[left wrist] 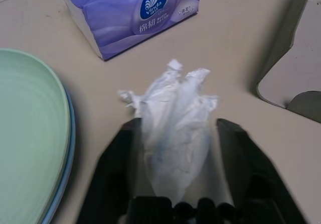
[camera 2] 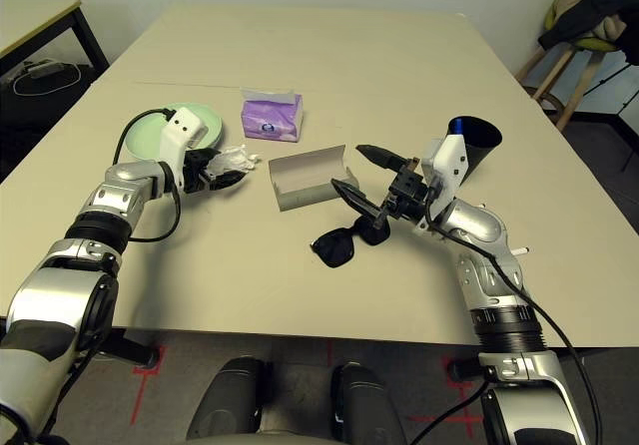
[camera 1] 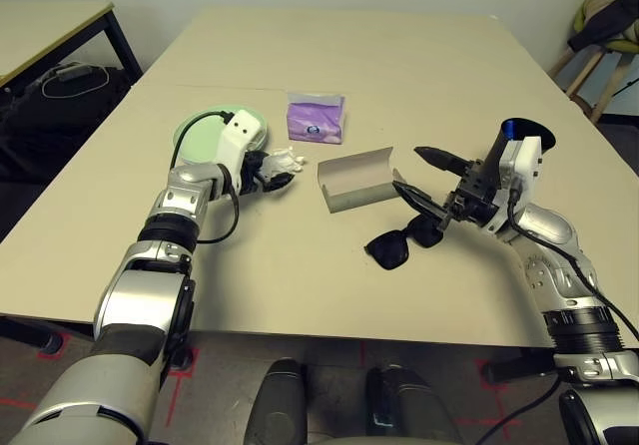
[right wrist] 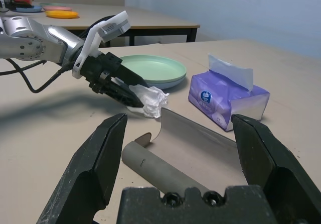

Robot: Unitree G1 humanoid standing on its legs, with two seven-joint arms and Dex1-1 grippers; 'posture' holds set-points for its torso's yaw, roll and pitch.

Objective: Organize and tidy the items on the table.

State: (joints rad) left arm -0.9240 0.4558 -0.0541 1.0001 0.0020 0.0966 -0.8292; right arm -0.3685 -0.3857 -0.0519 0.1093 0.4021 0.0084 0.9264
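Sunglasses [camera 1: 397,243] lie nearest, at about 6 o'clock on the counter [camera 1: 379,76], just below the right tool [camera 1: 427,184], whose jaws stand wide apart and hold nothing. At the centre the glasses case [camera 1: 357,180] lies open and empty, touching or just beside the sunglasses' upper edge; the right tool hovers at its 3 o'clock side. A black cup [camera 1: 522,138] stands behind the right wrist at roughly 3 o'clock. At 12 o'clock of the case sits the purple pack [camera 1: 316,117], upright with a tissue poking out. At 9 o'clock the plates [camera 1: 199,135] are stacked, green on blue, which looks like the one tidy group so far. Between plates and case lies the crumpled tissue [left wrist: 174,128], and the left tool [left wrist: 175,176] has it between its fingers [left wrist: 113,176]: the jaws are partly drawn in on either side of the wad, though whether they are pressing it yet cannot be told. By my reading the task is early: the sunglasses are not yet in their case, the case is not shut, and the tissue is not yet disposed of. Picking up that tissue seems the step in hand.
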